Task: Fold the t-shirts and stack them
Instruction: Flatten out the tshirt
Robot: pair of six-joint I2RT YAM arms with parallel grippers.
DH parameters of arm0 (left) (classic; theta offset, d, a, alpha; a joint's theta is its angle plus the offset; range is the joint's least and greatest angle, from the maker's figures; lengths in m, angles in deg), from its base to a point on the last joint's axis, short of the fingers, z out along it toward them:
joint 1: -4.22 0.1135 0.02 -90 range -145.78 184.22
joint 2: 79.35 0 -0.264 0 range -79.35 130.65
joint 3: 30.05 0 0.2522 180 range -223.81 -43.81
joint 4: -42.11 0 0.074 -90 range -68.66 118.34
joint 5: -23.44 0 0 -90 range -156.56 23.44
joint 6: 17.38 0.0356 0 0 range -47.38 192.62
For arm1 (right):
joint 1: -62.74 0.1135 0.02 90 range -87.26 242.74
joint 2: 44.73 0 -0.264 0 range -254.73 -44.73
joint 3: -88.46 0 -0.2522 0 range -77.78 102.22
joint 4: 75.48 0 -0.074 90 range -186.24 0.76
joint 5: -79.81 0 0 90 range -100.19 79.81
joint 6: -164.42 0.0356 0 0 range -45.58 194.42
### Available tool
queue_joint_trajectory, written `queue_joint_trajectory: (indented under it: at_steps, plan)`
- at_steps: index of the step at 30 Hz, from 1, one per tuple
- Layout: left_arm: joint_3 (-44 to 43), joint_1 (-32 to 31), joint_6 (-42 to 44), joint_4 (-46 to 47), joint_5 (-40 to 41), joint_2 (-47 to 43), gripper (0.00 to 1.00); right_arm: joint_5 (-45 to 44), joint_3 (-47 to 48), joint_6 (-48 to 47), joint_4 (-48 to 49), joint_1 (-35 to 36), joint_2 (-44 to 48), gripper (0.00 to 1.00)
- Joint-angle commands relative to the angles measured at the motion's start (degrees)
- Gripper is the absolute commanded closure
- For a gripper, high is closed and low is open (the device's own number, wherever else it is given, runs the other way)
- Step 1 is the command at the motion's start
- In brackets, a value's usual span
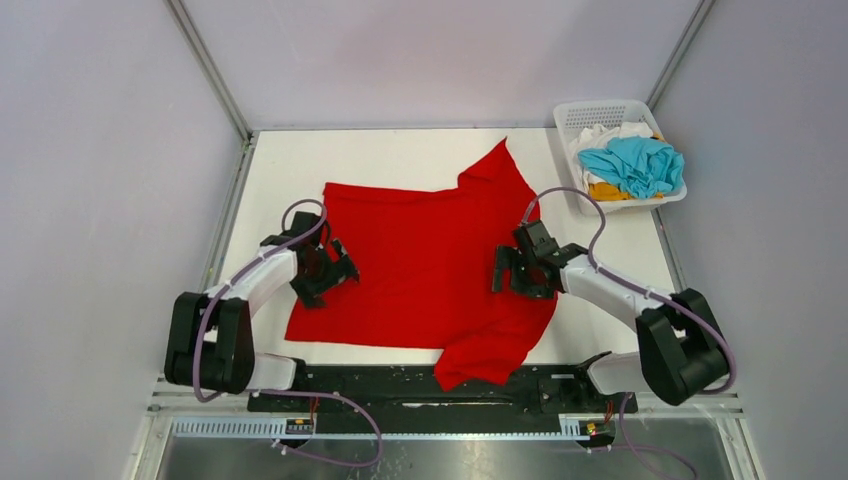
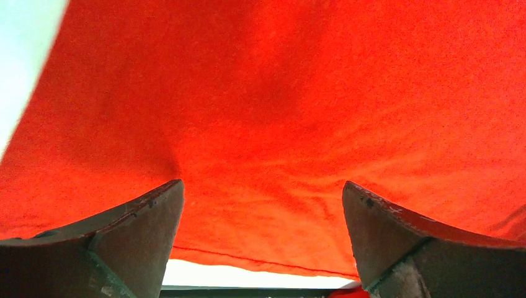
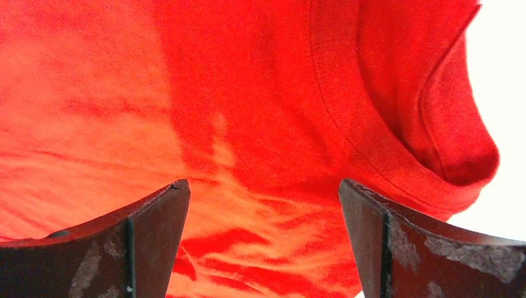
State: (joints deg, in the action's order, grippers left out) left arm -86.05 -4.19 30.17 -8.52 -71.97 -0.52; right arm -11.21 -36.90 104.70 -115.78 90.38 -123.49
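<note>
A bright red t-shirt (image 1: pixel 430 260) lies spread on the white table, one sleeve pointing to the back, another part hanging over the near edge. Over its left side hovers my left gripper (image 1: pixel 330 272), open, with only red cloth (image 2: pixel 267 124) between the fingers and the hem near the bottom of the left wrist view. My right gripper (image 1: pixel 515 272) stands open above the shirt's right side, beside the neckline; nothing is held. Turquoise-blue (image 1: pixel 632 165), orange-yellow (image 1: pixel 605 192) and white (image 1: pixel 605 135) t-shirts lie bundled in the basket.
A white perforated plastic basket (image 1: pixel 580 118) stands at the table's back right corner. Grey walls enclose the table on three sides. The black mounting rail (image 1: pixel 400 385) runs along the near edge, where the shirt's lower part drapes over it.
</note>
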Motion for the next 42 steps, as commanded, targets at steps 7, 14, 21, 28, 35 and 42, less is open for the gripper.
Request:
queue_joint_trajectory:
  at_steps: [7, 14, 21, 28, 35, 42]
  plan:
    - [-7.9, 0.0, -0.1, -4.2, 4.6, -4.1, 0.01, -9.3, 13.0, -4.6, -0.4, -3.0, 0.9, 0.00]
    - [-19.4, 0.0, 0.2, 0.3, -0.3, 5.2, 0.01, -4.7, 18.2, -4.3, 3.5, -11.9, -10.1, 0.01]
    - [-28.2, 0.0, 0.0, 2.5, -4.6, 17.8, 0.01, -1.0, 22.6, -4.3, 2.9, -12.0, -19.3, 0.01]
    - [-29.4, 0.0, -0.4, 3.3, -5.1, 22.9, 0.01, 2.4, 24.9, -2.8, 2.3, -11.9, -25.1, 0.02]
    - [-29.8, 0.1, 0.1, 2.8, -4.0, 24.2, 0.01, 1.4, 26.3, -0.9, -2.0, -12.0, -25.4, 0.03]
    - [-27.7, 0.8, -0.2, 4.0, -4.8, 23.9, 0.01, -15.8, 25.3, -2.6, -7.1, -12.1, -20.1, 0.01]
